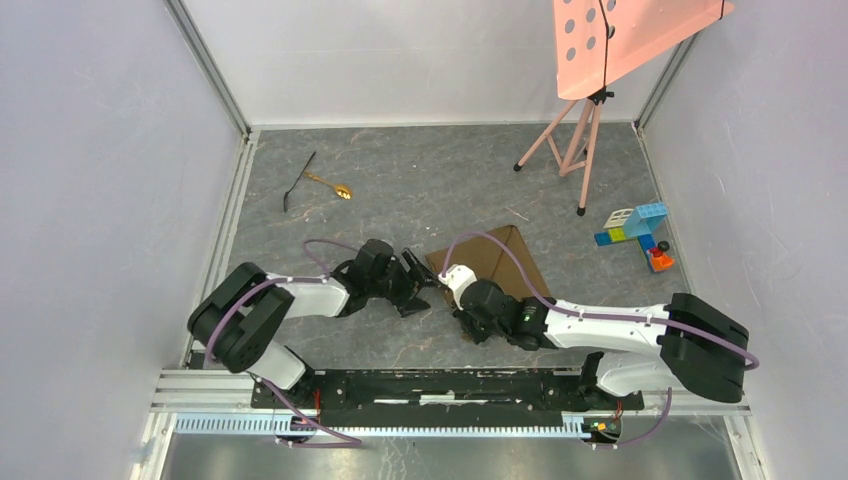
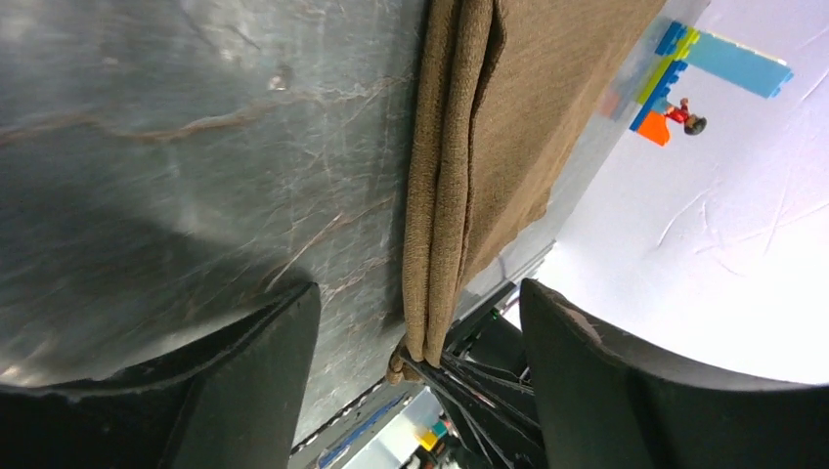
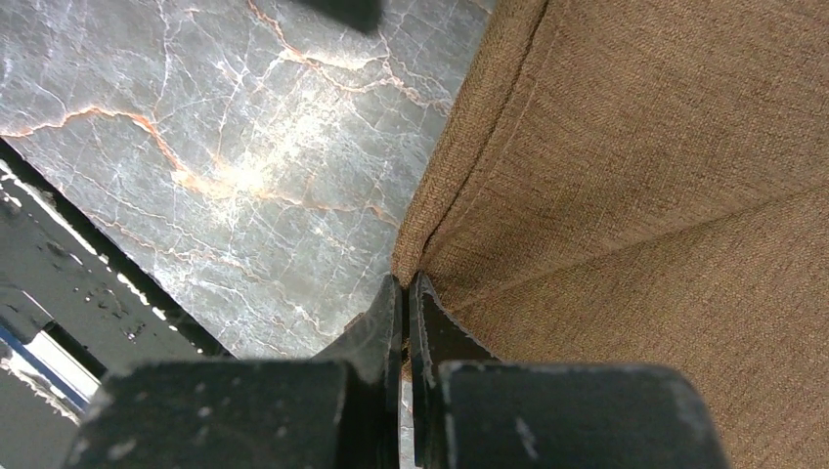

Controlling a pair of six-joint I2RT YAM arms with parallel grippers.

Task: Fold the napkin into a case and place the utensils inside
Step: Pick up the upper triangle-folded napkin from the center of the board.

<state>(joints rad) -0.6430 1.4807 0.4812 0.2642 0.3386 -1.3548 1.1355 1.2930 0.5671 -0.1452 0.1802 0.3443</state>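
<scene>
The brown napkin (image 1: 492, 260) lies folded on the table, just ahead of both grippers. My right gripper (image 1: 449, 283) is shut on its near left corner; in the right wrist view the jaws (image 3: 406, 281) pinch the cloth (image 3: 635, 195) at that corner. My left gripper (image 1: 424, 281) is open, its fingers (image 2: 259, 381) wide apart on either side of the napkin's layered folded edge (image 2: 445, 195) without touching it. The gold spoon (image 1: 336, 188) and the thin black utensil (image 1: 297, 183) lie together at the far left of the table, away from both grippers.
Coloured toy blocks (image 1: 636, 227) sit at the right, also visible in the left wrist view (image 2: 719, 61). A pink tripod stand (image 1: 580, 140) carrying a pink perforated board (image 1: 630, 35) stands at the back right. White walls enclose the table on three sides.
</scene>
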